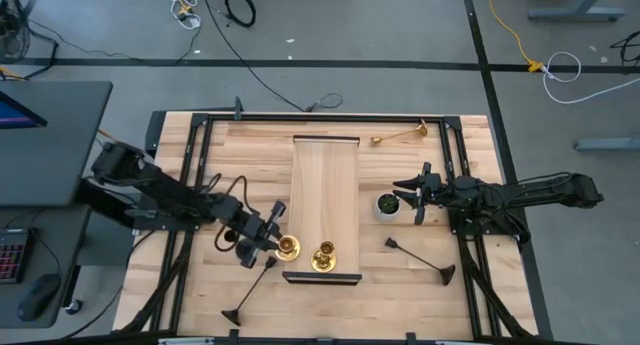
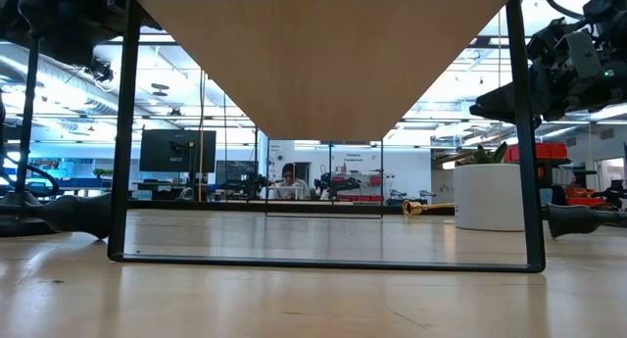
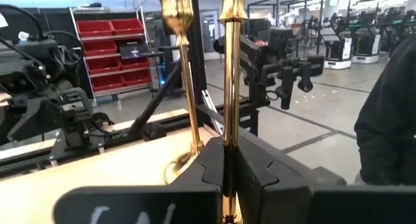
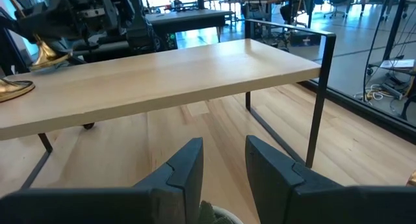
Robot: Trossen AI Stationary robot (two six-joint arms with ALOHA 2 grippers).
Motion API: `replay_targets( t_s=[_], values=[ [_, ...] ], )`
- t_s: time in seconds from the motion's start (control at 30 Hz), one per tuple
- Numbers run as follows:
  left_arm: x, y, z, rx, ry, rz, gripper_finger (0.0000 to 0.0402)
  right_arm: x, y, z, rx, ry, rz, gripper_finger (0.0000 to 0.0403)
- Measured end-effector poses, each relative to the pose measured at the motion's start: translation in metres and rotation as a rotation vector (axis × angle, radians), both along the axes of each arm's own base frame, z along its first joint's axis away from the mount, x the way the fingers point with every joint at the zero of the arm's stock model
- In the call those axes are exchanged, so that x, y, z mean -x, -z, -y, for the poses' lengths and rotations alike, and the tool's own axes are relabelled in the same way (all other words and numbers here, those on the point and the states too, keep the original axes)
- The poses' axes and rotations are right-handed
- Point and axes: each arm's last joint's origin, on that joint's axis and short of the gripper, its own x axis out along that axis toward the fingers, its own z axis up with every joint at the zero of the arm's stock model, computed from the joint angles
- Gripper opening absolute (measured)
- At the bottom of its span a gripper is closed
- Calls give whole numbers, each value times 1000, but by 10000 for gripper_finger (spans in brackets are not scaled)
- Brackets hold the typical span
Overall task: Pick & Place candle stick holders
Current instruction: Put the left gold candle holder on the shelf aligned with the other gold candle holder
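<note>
Wooden table [image 1: 200, 145] fills the high view, with a raised wooden shelf [image 1: 324, 185] on a dark frame at its centre.

Left arm [image 1: 150, 195] comes in from 9 o'clock; left gripper [image 1: 270, 240] sits at the shelf's 8 o'clock corner, fingers [image 3: 260, 178] pinched tight on the stem of a brass holder [image 1: 288, 247] held upright right at the shelf edge. A second brass holder [image 1: 324, 256] stands on the shelf at its 6 o'clock end, just beside the gripped one.

Right arm [image 1: 520, 195] comes in from 3 o'clock; right gripper [image 1: 412, 193] hovers over the white plant pot [image 1: 386, 206] just off the shelf's 3 o'clock side, fingers [image 4: 188, 165] a narrow gap apart, holding nothing.

Third brass holder [image 1: 400, 135] lies on its side at the table's 1 o'clock. One black holder [image 1: 420, 259] lies flat at 4 o'clock, another black holder [image 1: 250, 290] lies flat at 7 o'clock, near the left gripper.

In the low view a person [image 2: 287, 181] sits far off in the room behind.
</note>
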Motion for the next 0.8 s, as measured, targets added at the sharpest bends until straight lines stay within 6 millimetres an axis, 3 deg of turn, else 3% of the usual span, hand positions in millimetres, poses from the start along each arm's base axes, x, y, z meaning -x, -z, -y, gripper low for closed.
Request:
replay_targets(
  t_s=[0.33,0.8],
  values=[
    [-22,4,9,-1,60,-10,14,0,0,0,0,0,-2,114],
    [-25,4,10,23,88,-12,14,0,0,0,0,0,-1,114]
  ],
)
